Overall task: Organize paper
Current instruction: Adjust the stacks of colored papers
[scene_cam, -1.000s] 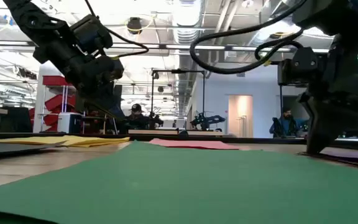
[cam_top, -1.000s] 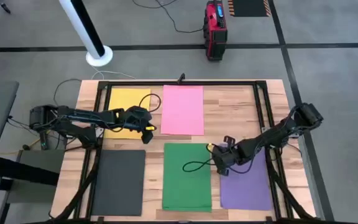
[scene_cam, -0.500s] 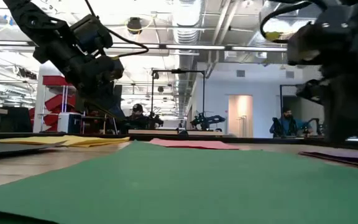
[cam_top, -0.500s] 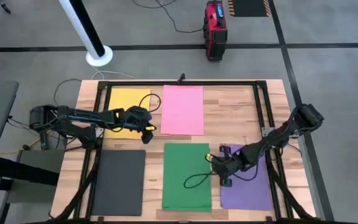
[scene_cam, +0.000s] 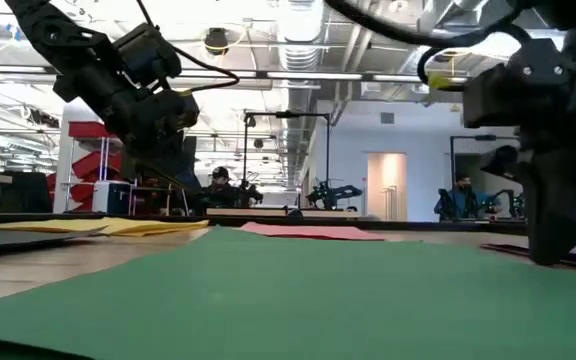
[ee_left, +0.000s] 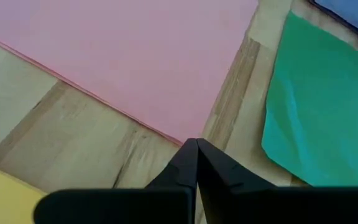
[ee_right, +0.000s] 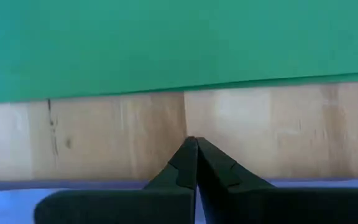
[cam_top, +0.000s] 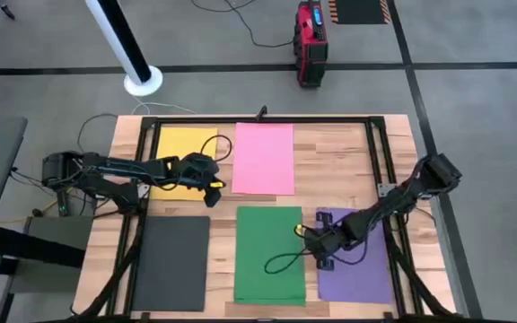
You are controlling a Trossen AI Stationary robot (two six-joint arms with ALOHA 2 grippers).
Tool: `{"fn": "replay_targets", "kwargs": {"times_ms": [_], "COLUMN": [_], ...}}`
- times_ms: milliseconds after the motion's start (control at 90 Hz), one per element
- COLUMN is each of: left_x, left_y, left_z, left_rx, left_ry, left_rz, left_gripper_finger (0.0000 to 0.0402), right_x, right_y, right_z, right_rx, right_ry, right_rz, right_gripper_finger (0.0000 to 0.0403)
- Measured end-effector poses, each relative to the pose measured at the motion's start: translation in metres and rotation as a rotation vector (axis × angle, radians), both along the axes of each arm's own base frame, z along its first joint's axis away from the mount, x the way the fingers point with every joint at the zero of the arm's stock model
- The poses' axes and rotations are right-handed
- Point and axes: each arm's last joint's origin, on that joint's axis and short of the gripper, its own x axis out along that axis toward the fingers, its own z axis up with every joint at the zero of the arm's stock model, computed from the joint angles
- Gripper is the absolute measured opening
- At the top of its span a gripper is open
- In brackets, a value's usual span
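Five sheets of paper lie flat on the wooden table: yellow (cam_top: 185, 154) and pink (cam_top: 264, 158) at the far side, black (cam_top: 170, 262), green (cam_top: 270, 253) and purple (cam_top: 357, 265) at the near side. My left gripper (cam_top: 215, 188) is shut and hangs above the bare wood by the pink sheet's near left corner (ee_left: 178, 138). My right gripper (cam_top: 315, 248) is shut and low, its tips (ee_right: 196, 142) over the wood strip between the green sheet (ee_right: 166, 43) and the purple sheet's left edge (ee_right: 73, 185). My right gripper points down at the wood strip beside the purple sheet's left edge (ee_right: 303, 183) with its fingers shut. I cannot tell whether the tips touch the table or the sheet.
A black metal frame (cam_top: 377, 161) runs around the table top. A dark cable (cam_top: 281, 263) loops over the green sheet near my right gripper. Bare wood shows between the sheets. A red case (cam_top: 311, 40) and a white pole base (cam_top: 142, 81) stand on the floor beyond.
My right gripper has gone toward the table's near edge along the purple sheet's left side, and it has come down lower at the end. Its cable loop has followed over the green sheet. The sheets lie as before.
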Motion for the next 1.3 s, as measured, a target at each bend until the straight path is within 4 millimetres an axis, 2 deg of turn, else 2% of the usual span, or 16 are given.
{"fn": "replay_targets", "kwargs": {"times_ms": [267, 556, 700, 767, 867, 1167, 1300], "left_x": [0.0, 0.0, 0.006, 0.011, 0.021, 0.055, 0.063], "left_y": [0.0, 0.0, 0.001, 0.003, 0.005, 0.014, 0.016], "left_z": [0.0, 0.0, 0.007, 0.011, 0.01, -0.015, -0.024], "left_rx": [0.0, 0.008, 0.051, 0.072, 0.094, 0.096, 0.09], "left_ry": [0.001, -0.004, -0.045, -0.072, -0.072, -0.055, -0.025], "left_rz": [0.0, -0.007, -0.035, -0.046, -0.066, -0.098, -0.112], "left_gripper_finger": [0.0, 0.0, 0.0, 0.0, 0.0, 0.0, 0.0], "right_x": [-0.004, -0.006, 0.006, 0.009, 0.016, 0.047, 0.049], "right_y": [0.001, 0.003, 0.003, -0.006, -0.028, -0.085, -0.104], "right_z": [0.011, 0.015, 0.034, 0.041, 0.041, 0.039, 0.03], "right_rx": [0.017, 0.024, -0.026, -0.097, -0.17, -0.301, -0.335], "right_ry": [0.022, 0.03, -0.066, -0.109, -0.11, -0.185, -0.178], "right_rz": [-0.001, 0.002, 0.018, -0.004, -0.073, -0.146, -0.147], "right_gripper_finger": [0.0, 0.0, 0.0, 0.0, 0.0, 0.0, 0.0]}}
